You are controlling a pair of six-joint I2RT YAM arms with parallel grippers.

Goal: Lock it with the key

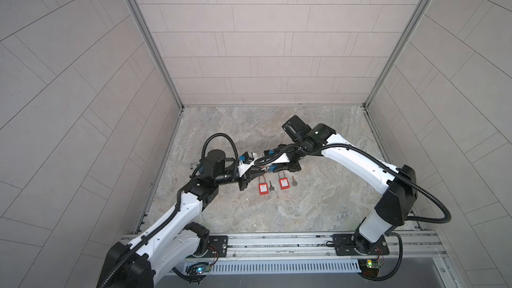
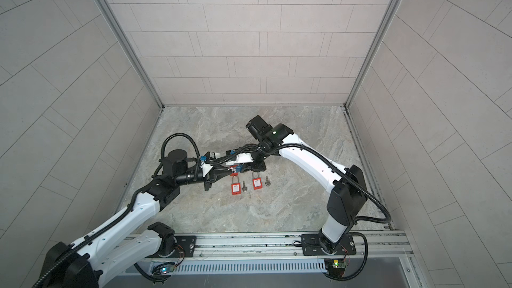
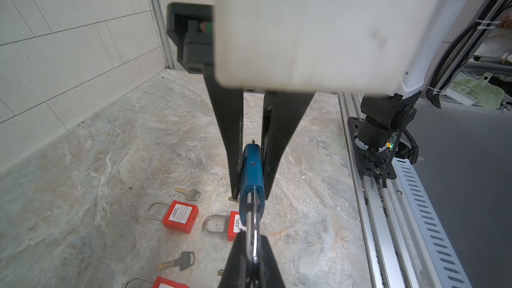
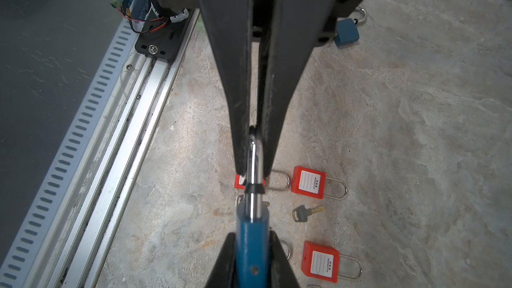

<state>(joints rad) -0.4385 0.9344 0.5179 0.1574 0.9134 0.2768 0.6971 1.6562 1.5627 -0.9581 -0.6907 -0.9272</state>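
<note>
Nearest in a top view, low centre, the dark key (image 1: 271,187) and silver key (image 1: 294,183) lie flat on the tabletop (image 1: 277,217) beside a red padlock (image 1: 262,188); neither is picked up. Just beyond, the blue padlock (image 4: 251,234) is held clear of the tabletop. The left jaws are pinched nearly together on its shackle (image 4: 253,156), and the right jaws are narrowly closed on its body.

We judge the step as steadying the lock. The next move calls for freeing one arm to fetch a key, then aligning blade to keyway.

Padlock bodies: matte moulded plastic, blocky. Shackle: polished steel loop. Key blades: brass. Tabletop: mottled stone pattern.
</note>
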